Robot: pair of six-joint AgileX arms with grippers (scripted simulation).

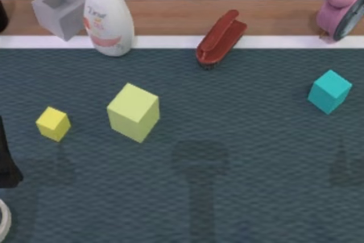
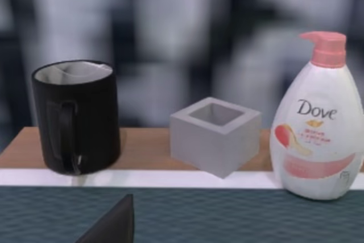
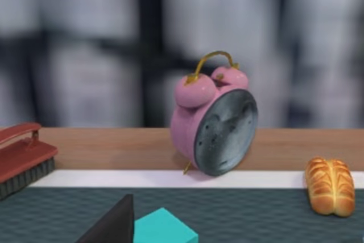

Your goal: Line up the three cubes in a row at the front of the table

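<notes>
Cubes were scattered: small yellow cube (image 1: 53,123) at 9 o'clock | end effectors' state: you cannot tell | approach it squarely from above.

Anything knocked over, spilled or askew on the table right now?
Nothing spilled or damaged. The lotion bottle stands upright at the white edge strip in the top view, and the three cubes are scattered and rotated, not yet in a row.

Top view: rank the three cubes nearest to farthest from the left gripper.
From the left gripper, at the table's left edge:
1. Small bright yellow cube, left side, nearest.
2. Pale yellow-green cube, left of centre.
3. Teal cube, far right, farthest by a clear margin; the right gripper is close to it.
</notes>
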